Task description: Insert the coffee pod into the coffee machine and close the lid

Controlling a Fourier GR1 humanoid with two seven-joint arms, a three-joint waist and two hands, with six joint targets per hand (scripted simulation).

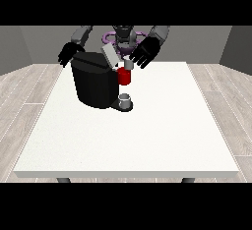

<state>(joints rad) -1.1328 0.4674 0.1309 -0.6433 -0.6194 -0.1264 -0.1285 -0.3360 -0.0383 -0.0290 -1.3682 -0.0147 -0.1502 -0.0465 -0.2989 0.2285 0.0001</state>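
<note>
Pod (pixel 128 65): above machine (pixel 96 84) head, beside hand at view's right (pixel 145 53), fingers spread.
Lid (pixel 110 55): raised, not yet closed.
Other hand (pixel 69 54): spread, behind machine.
Remaining: seat pod, close lid.

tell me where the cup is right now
In the front view the cup stands on the coffee machine's base, near the table's centre, directly below the red part.
</note>
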